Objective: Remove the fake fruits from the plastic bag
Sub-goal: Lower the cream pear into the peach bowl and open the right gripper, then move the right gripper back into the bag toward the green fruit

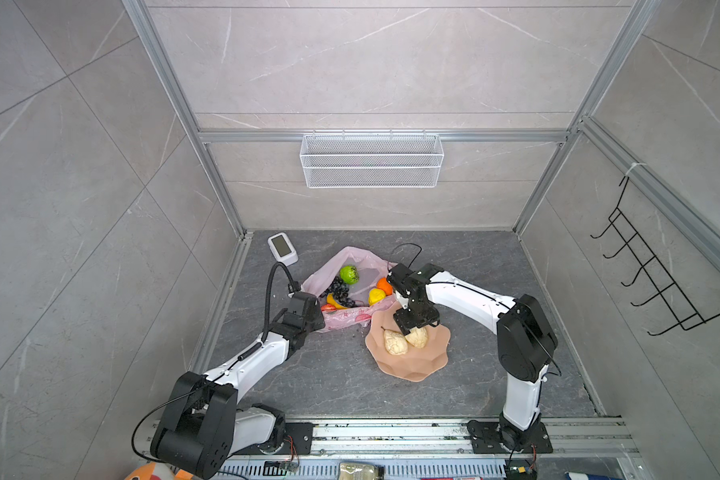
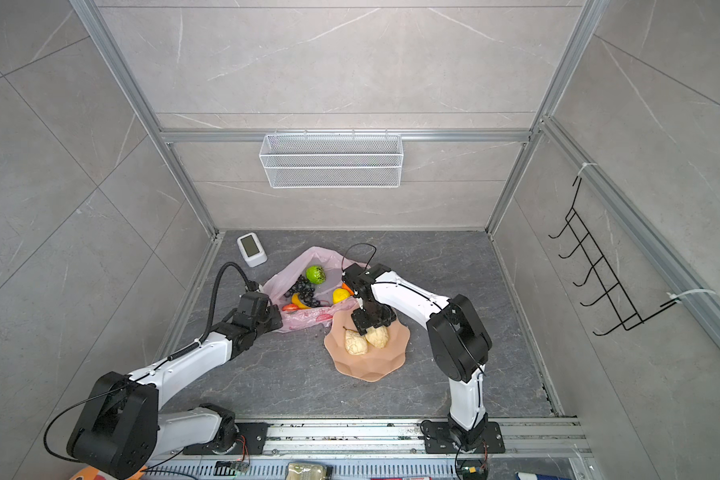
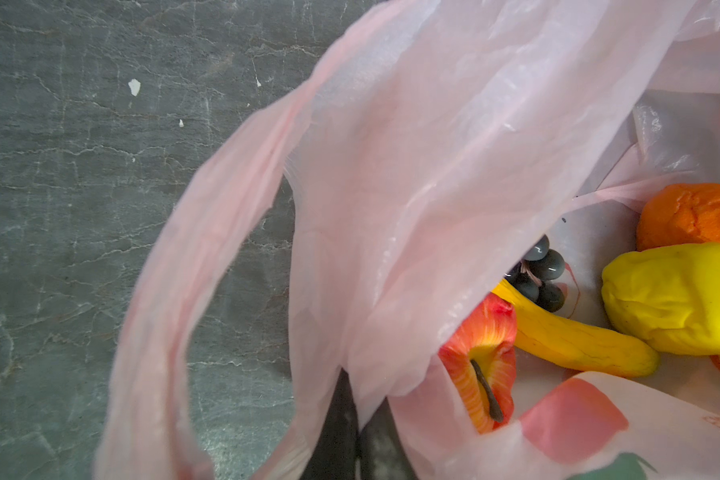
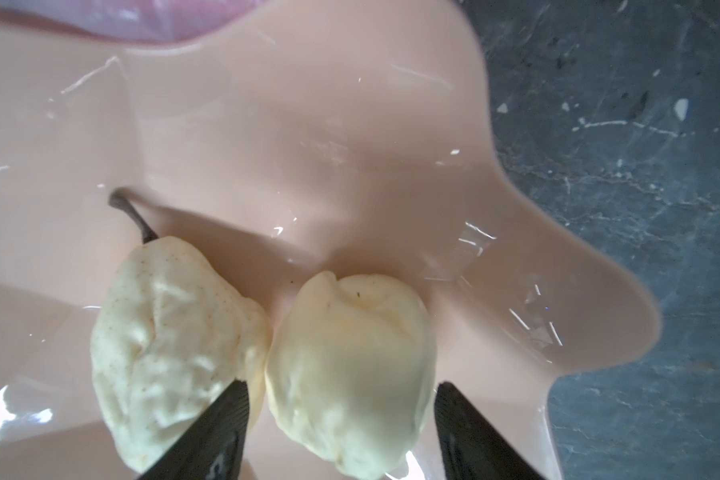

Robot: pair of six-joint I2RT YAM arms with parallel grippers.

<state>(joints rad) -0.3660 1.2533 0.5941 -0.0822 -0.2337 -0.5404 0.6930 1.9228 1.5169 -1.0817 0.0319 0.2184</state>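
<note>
The plastic bag (image 1: pixel 358 254) lies crumpled on the desk (image 1: pixel 474 374) toward the back left, and its mouth gapes upward so that the fruits inside show. The left gripper (image 3: pixel 356 419) is closed tight on the bag's near edge, with pink film pinched between its fingers. One loop handle hangs free beside it.

Inside the bag, the banana (image 3: pixel 578 340) lies flat. One end is tucked under the grape bunch (image 1: pixel 341 291) and the other rests against the yellow fruit (image 1: pixel 376 296). The red apple (image 3: pixel 483 365) lies on its side with its stem toward the gripper. The green fruit (image 1: pixel 349 274) sits at the far side and the orange fruit (image 1: pixel 384 286) at the right edge.

The peach plate (image 1: pixel 416 365) lies just in front of the bag and touches it. On it lies a beige pear (image 1: pixel 395 343), its long axis running front to back and its stem pointing back toward the bag. A rounder beige fruit (image 1: pixel 418 337) touches its right side. The right gripper (image 4: pixel 341 383) hangs over the plate with its jaws spread wide on either side of the rounder fruit.
</note>
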